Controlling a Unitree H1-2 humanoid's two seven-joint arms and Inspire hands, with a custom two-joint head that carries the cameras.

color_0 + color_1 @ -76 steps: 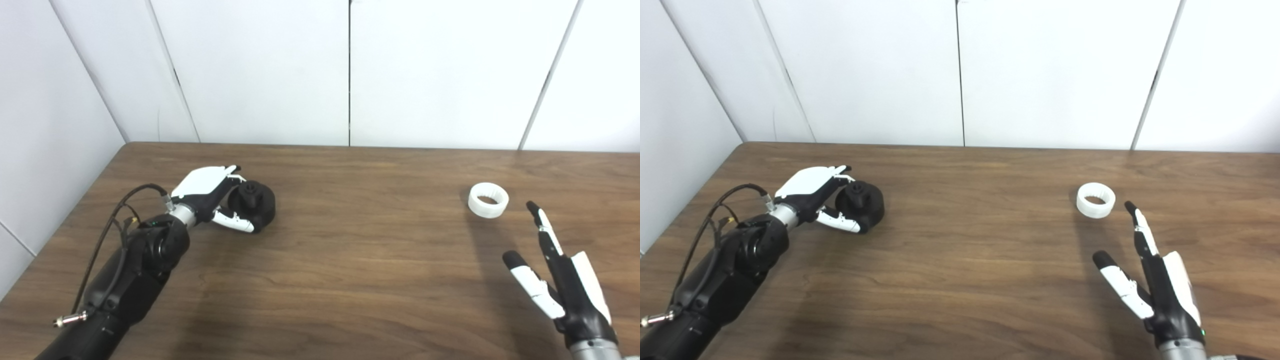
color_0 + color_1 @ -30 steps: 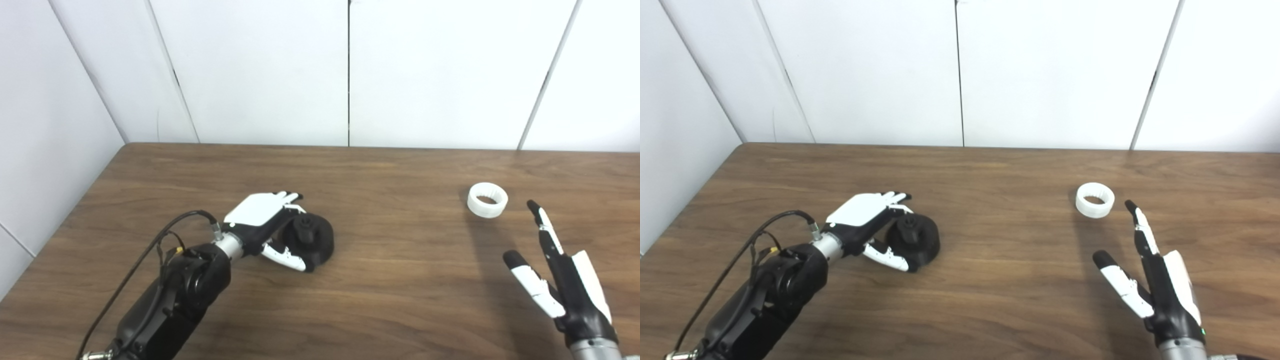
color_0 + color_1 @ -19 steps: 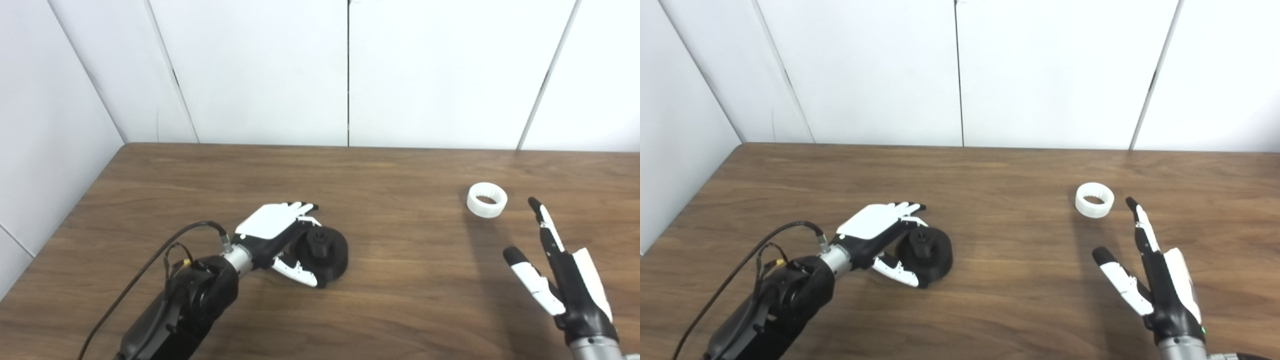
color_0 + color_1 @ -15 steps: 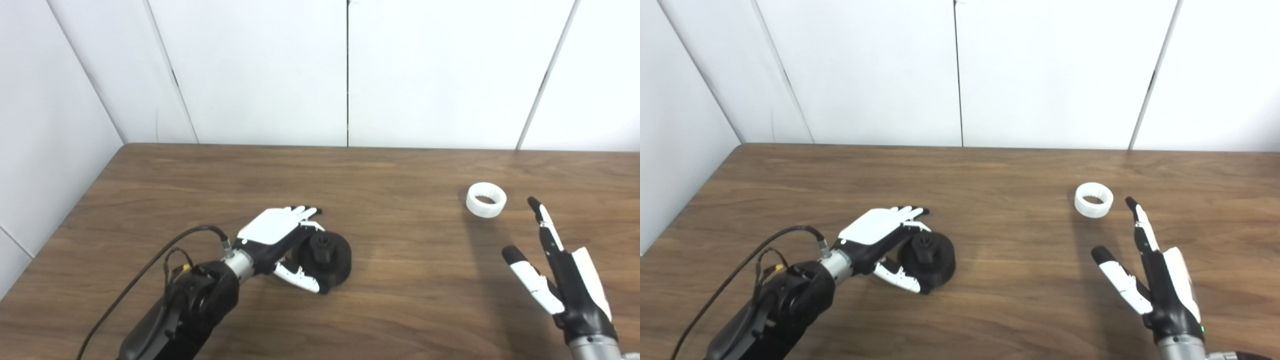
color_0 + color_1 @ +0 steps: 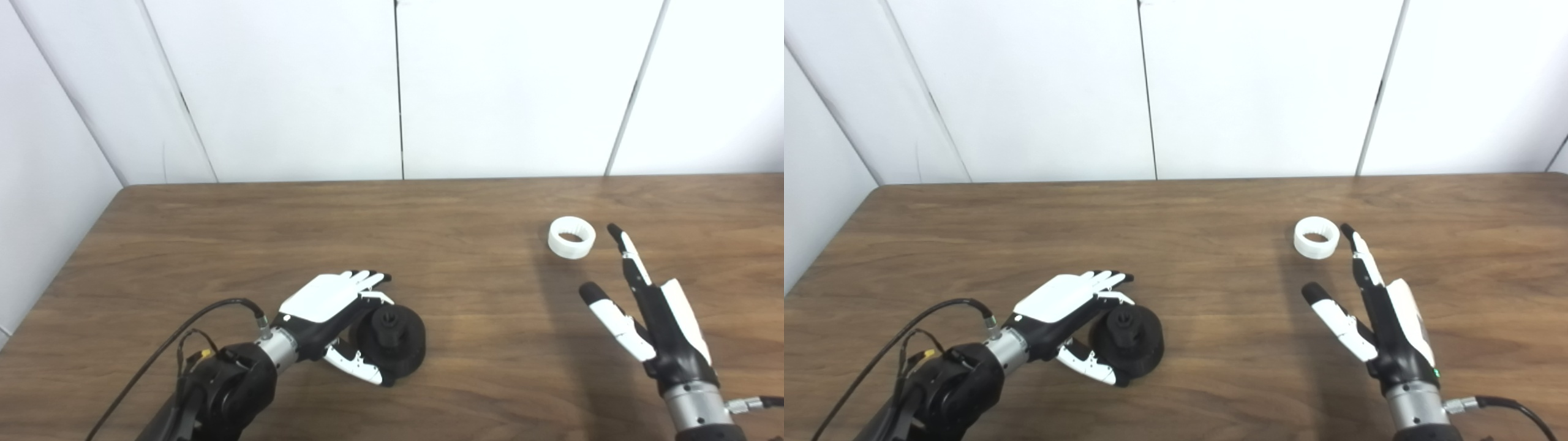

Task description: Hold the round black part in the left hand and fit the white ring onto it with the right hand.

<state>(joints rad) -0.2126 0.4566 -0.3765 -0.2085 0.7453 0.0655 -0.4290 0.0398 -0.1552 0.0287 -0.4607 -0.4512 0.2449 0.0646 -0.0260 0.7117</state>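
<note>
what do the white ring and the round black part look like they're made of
White ring: likely plastic, slightly translucent milky white with a ribbed inner wall, possibly 3D-printed.
Round black part: likely matte plastic, dull and without glints, with a raised central hub; rubber cannot be ruled out.

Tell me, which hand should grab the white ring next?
The right hand. It is open and its fingers point right beside the white ring. The left hand is far away, wrapped around the round black part.

Matt wood-grain table (image 5: 465,202) (faint sheen); matt black part (image 5: 392,334).
</note>
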